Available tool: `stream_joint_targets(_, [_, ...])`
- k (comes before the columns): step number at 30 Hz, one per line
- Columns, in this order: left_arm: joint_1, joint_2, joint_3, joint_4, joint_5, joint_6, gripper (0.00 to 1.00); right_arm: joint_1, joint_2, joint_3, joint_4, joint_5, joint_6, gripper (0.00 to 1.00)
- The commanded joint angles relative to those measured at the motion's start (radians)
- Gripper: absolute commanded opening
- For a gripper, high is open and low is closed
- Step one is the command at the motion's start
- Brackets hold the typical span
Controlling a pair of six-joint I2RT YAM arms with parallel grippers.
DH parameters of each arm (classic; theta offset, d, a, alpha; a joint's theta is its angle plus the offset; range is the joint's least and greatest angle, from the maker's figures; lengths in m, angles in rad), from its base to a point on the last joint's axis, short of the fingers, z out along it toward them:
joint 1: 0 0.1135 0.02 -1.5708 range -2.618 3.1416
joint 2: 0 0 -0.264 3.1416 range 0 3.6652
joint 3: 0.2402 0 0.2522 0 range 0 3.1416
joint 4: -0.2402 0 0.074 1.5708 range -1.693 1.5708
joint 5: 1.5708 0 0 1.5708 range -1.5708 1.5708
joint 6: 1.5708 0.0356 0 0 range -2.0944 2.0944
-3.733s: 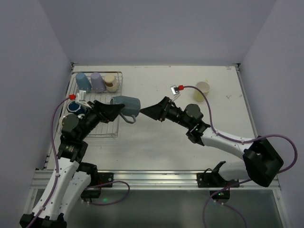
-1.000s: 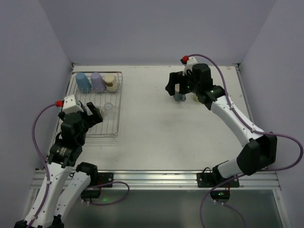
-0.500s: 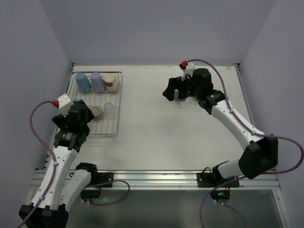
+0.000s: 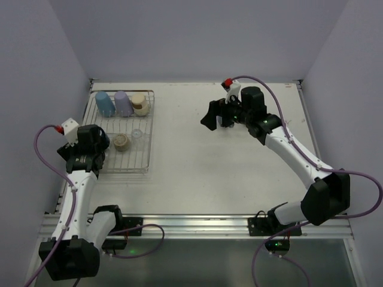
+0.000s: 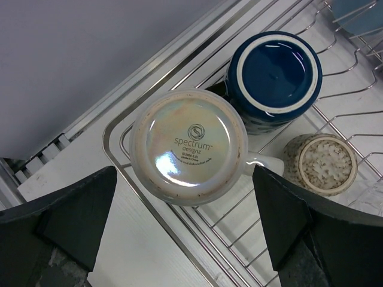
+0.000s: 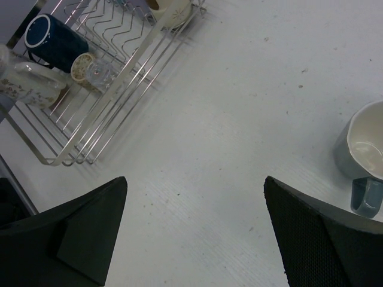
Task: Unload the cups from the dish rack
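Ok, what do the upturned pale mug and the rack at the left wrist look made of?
The upturned pale mug with the printed base looks like glazed ceramic: pearly, iridescent sheen, duller speckled foot ring. The silver wire dish rack looks like chromed or polished metal: thin shiny rods; which metal is unclear.

Only one marking is legible. It is printed in dark characters on the upturned base of the pearly mug [image 5: 187, 146], which stands inverted in a corner of the dish rack [image 5: 114, 149]. In the left wrist view the mug is directly under the left pincer [image 5: 184, 179], centred between its two spread fingers.

The marking has three parts:
- a circular swirl emblem;
- the word "spectrum" below the emblem;
- the word "designz" below that.

Finer print follows underneath and is too small to read. No characters can be read in the top and right wrist views.
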Motion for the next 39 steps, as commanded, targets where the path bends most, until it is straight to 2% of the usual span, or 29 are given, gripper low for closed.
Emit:
stream_joint_targets(1, [0.033,0.011,-0.011,0.082,0.012,0.03,1.0,0.027,-0.017,0.021,0.024,-0.034,-0.03,0.98])
stream_joint_targets(5, [0.056,0.08,-0.008,0.109,0.072,0.05,1.0,0.061,-0.021,0.021,0.027,-0.016,-0.047,0.98])
stream_joint_targets(18, [0.099,0.143,-0.04,0.187,0.057,0.061,1.0,0.099,-0.003,0.035,0.017,-0.017,-0.07,0.98])
stream_joint_targets(27, [0.113,0.191,-0.041,0.183,0.08,0.053,1.0,0.104,-0.008,0.035,0.016,-0.008,-0.078,0.98])
stream_joint_targets(30, [0.113,0.154,-0.047,0.177,0.089,0.051,0.81,0.104,-0.011,0.035,0.017,-0.006,-0.075,0.98])
stream_joint_targets(31, [0.113,0.139,-0.049,0.175,0.095,0.053,0.66,0.104,-0.012,0.035,0.019,-0.008,-0.073,0.98])
stream_joint_targets(33, [0.113,0.09,-0.054,0.166,0.117,0.057,0.53,0.104,-0.015,0.032,0.023,-0.012,-0.07,0.98])
stream_joint_targets(34, [0.113,0.058,-0.055,0.158,0.124,0.065,0.43,0.105,-0.015,0.032,0.027,-0.014,-0.064,0.98])
stream_joint_targets(39, [0.111,-0.036,-0.031,0.117,0.193,0.093,0.26,0.105,-0.012,0.03,0.037,-0.026,-0.041,0.98])
